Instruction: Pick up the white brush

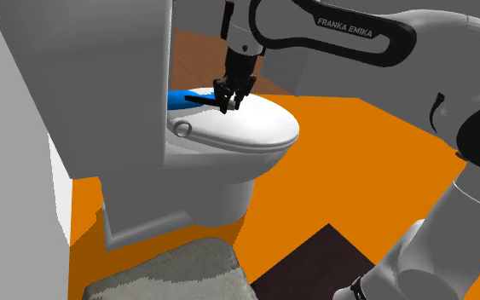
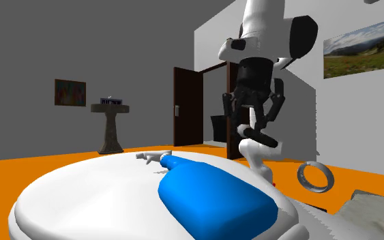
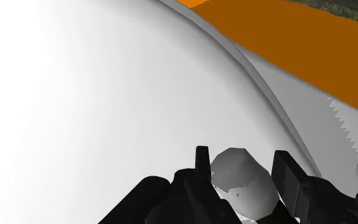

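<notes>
My gripper (image 1: 230,95) hangs over the closed white toilet lid (image 1: 255,128), beside the tank end. It is shut on the white brush (image 2: 255,155), a small straight piece with a white end and a black handle, held crosswise between the fingers (image 2: 264,138) just above the lid (image 2: 81,191). In the wrist view the brush (image 3: 241,184) sits clasped between the two black fingers, with my gripper (image 3: 243,159) looking down on the lid (image 3: 107,95). The brush is seen above the lid's edge in the second exterior view.
A blue bottle-like object (image 1: 181,99) lies on the lid near the tank (image 2: 211,198). A grey wall panel (image 1: 101,68) stands close at the shoulder view's left. A grey rug (image 1: 170,273) and a dark mat (image 1: 315,264) lie on the orange floor.
</notes>
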You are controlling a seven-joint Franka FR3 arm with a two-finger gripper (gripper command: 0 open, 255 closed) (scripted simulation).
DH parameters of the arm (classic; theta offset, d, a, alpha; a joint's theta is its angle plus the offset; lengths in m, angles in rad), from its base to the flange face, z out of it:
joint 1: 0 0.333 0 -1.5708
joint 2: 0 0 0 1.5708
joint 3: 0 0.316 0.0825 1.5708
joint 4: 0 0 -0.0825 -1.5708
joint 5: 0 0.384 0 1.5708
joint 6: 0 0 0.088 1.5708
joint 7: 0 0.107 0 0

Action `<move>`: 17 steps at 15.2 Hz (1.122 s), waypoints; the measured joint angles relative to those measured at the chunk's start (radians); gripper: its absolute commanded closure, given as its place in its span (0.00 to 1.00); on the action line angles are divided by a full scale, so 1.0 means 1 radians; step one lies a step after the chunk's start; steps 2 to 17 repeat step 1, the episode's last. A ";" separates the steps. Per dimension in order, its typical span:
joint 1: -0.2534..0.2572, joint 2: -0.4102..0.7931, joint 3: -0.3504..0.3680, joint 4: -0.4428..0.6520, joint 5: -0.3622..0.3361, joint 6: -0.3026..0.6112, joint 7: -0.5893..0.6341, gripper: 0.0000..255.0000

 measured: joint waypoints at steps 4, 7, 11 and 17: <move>0.001 0.002 0.000 0.010 -0.001 -0.008 -0.001 1.00; 0.001 0.002 0.000 0.010 -0.001 -0.008 -0.001 1.00; 0.001 0.002 0.000 0.010 -0.001 -0.008 -0.001 1.00; 0.001 0.002 0.000 0.010 -0.001 -0.008 -0.001 1.00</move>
